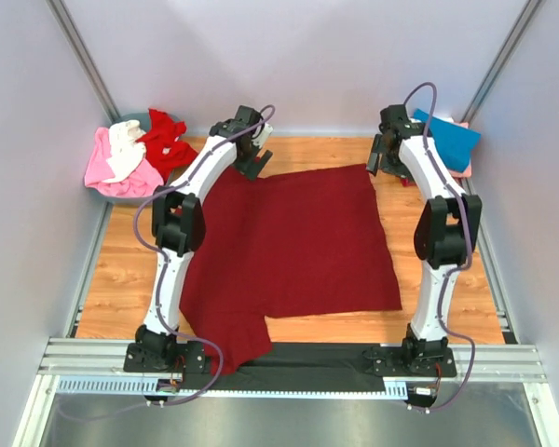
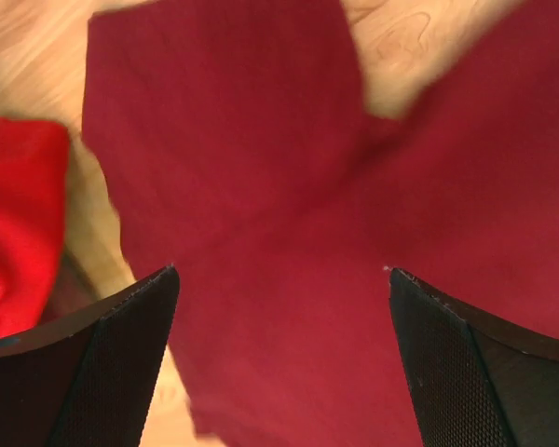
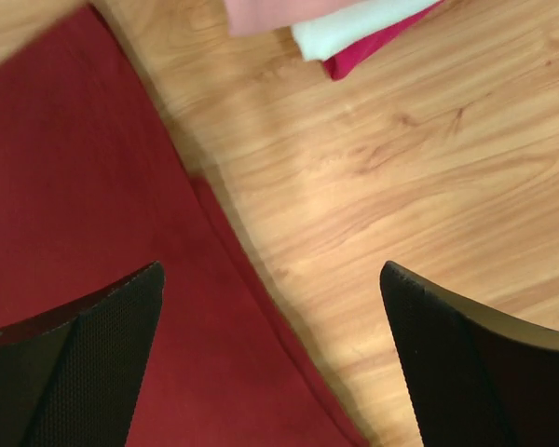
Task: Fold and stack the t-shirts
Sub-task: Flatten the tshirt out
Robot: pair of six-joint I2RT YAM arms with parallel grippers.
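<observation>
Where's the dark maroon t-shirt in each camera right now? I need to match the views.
Top external: the maroon t-shirt lies spread flat mid-table, between the two arms.
Left wrist: it fills most of the frame.
Right wrist: it takes the left side, its edge running diagonally down to the bottom.
Shared landmark: the wooden tabletop borders the shirt's edge in all three.

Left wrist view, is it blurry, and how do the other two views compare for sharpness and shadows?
Left wrist: the maroon shirt and the bright red shirt look smeared, while the fingers show crisp mesh. Right wrist: the table grain is sharper, with a soft shadow along the maroon shirt's edge. Top external: even light, no glare, all in focus.
</observation>
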